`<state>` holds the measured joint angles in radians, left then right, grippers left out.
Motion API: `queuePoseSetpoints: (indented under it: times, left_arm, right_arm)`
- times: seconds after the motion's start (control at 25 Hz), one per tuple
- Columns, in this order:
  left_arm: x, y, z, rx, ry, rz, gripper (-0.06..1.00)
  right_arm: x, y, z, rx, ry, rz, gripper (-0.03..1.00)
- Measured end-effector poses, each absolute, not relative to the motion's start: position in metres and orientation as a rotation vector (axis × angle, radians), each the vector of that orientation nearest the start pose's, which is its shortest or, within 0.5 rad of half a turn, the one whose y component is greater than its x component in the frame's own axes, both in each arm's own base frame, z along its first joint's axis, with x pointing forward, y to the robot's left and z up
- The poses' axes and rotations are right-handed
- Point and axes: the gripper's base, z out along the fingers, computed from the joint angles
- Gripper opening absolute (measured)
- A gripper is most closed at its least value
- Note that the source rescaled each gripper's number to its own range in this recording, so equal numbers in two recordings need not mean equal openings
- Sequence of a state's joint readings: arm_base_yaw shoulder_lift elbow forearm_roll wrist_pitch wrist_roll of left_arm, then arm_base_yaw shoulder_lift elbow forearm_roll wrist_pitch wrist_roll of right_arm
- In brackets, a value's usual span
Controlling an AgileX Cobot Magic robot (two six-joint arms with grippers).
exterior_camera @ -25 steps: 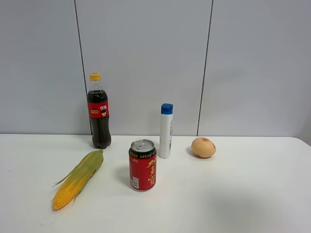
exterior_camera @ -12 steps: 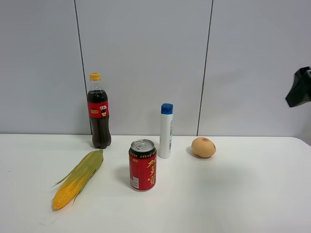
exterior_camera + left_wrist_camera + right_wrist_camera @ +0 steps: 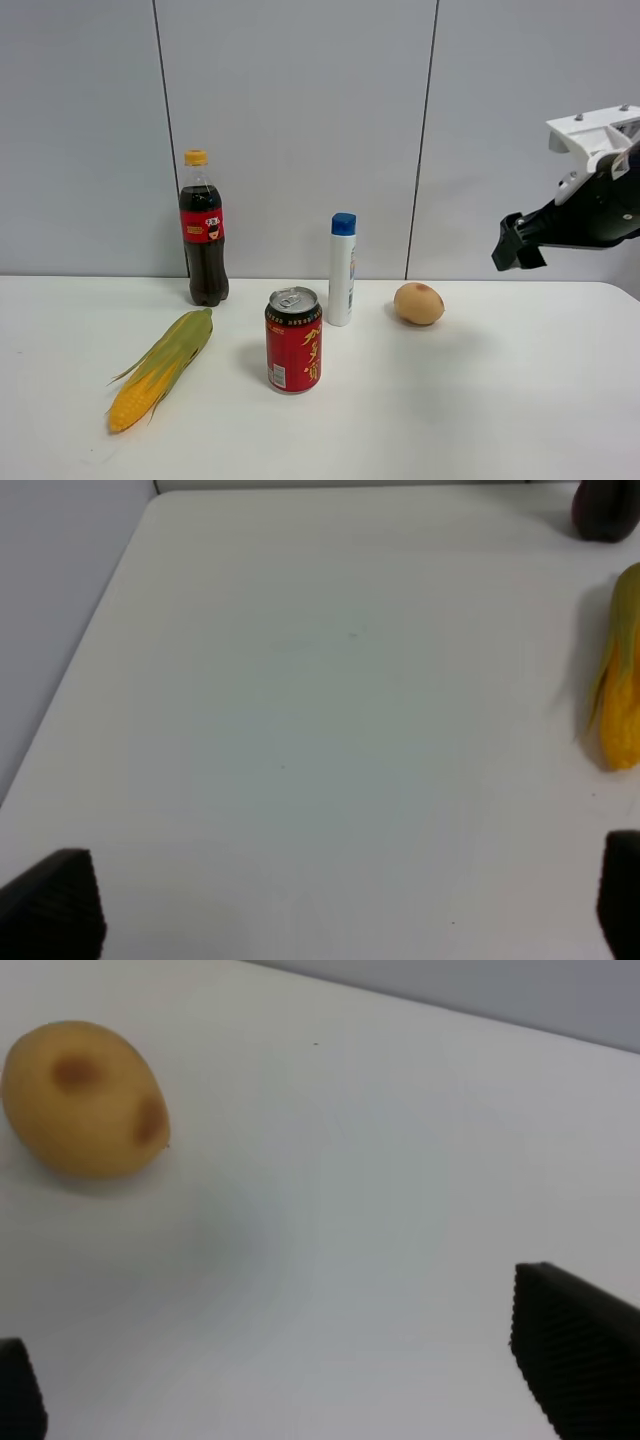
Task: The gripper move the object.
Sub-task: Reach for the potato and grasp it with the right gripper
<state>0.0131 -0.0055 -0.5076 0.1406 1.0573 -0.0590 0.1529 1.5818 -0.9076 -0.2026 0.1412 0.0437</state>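
**Right gripper (image 3: 516,243) open in the air, fruit (image 3: 418,303) by the desk's back edge**

From my station, the right gripper hangs above the right end of the white desk (image 3: 500,400). It is off the surface, with a white bracket (image 3: 590,135) on the arm just above it. On its wrist camera I see the two black fingers (image 3: 575,1350) spread wide with only bare desk between them, so the hand is open and carries nothing.

The fruit is a small tan-orange round with brownish spots. It rests on the desk close to the back edge, somewhat right of the middle, and well apart from the gripper. Nothing touches it.

Along the same back edge stand a white bottle with a blue cap (image 3: 342,270), near the fruit's left, and a cola bottle (image 3: 203,235) further left. A red can (image 3: 293,340) stands a little nearer the front edge, just in front of the white bottle. A corn cob (image 3: 160,370) lies slanted toward the front-left corner.

The left gripper (image 3: 335,910) does not show in the overhead view. Its own camera shows its fingers far apart over empty desk near the left edge, so it is open, with the corn cob off to one side.
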Motion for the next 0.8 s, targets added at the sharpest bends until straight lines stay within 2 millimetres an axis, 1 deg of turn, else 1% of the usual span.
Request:
queuePoseSetpoints:
  times: [0.16,0.28,0.4,0.6,0.8]
  left_arm:
    - [-0.007,0.011,0.280,-0.080,2.021,0.139,1.00]
    - [-0.007,0.011,0.280,-0.080,2.021,0.139,1.00]
    - [-0.007,0.011,0.280,-0.080,2.021,0.139,1.00]
    - [-0.007,0.011,0.280,-0.080,2.021,0.139,1.00]
    - [-0.007,0.011,0.280,-0.080,2.021,0.139,1.00]
  right_arm:
    - [0.355,0.053,0.210,-0.361,2.268,-0.037,0.93]
    - [0.379,0.057,0.204,-0.370,2.248,-0.037,0.93]
    - [0.396,0.065,0.192,-0.390,2.240,-0.027,0.93]
    - [0.410,0.082,0.168,-0.438,2.244,-0.002,0.93]
    - [0.414,0.086,0.152,-0.450,2.255,0.008,0.93]
